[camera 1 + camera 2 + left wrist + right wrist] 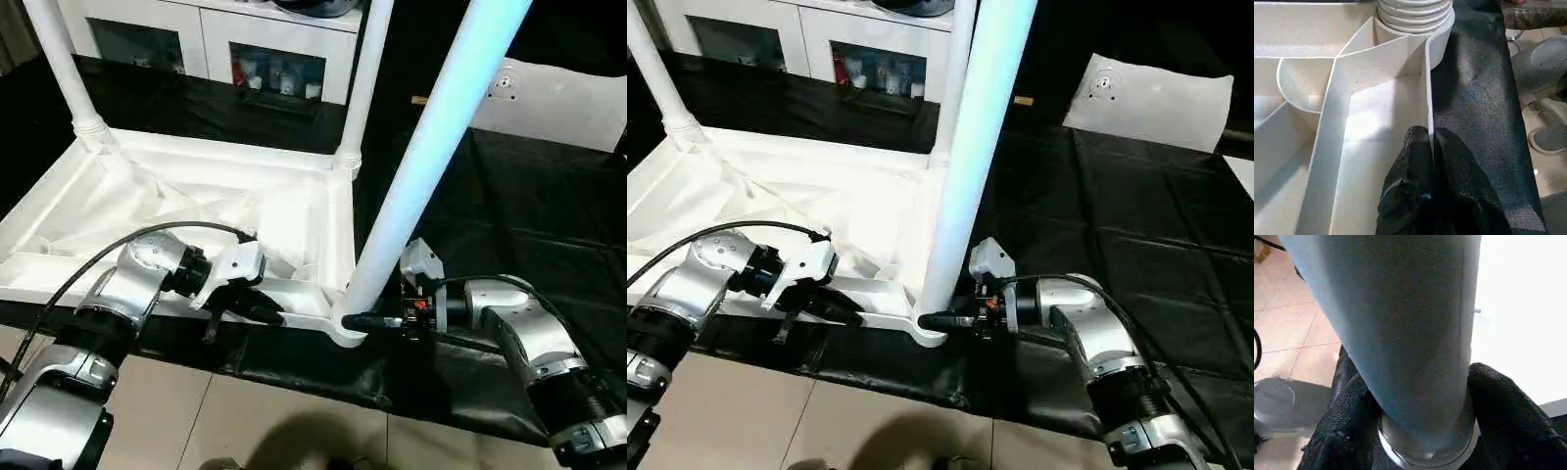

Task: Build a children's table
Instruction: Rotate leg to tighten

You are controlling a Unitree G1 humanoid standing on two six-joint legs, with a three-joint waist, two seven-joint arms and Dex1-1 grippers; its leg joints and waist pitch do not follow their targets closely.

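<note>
— so which step is this?

— fitting a leg, i'd judge. the white plastic table top point(196, 211) lies upside down on the black cloth-covered worktop point(549, 225), ribbed underside up, its near edge along the worktop's near edge. two long tapered white legs stand in the far corner sockets, and a third tapered white leg point(431, 147) stands in the near right corner socket point(345, 328).

— and the grippers?

— the left gripper point(1431, 147) is pinched tight on the thin upright rim of the top's near edge, steadying it. the right gripper point(1418, 406) has its black fingers point(1498, 396) on either side of the third leg's base, just above the socket; whether they clamp it yet i cannot tell.

— next move?

— probably a firm grip low on that leg, then pressing or turning it home while the left keeps the top from sliding. the near left corner looks without a leg.

— the room?

— tiled floor below the near edge, a white cabinet with glass doors point(245, 44) behind, a flat white panel with a small round fitting point(549, 98) at the far right.
</note>
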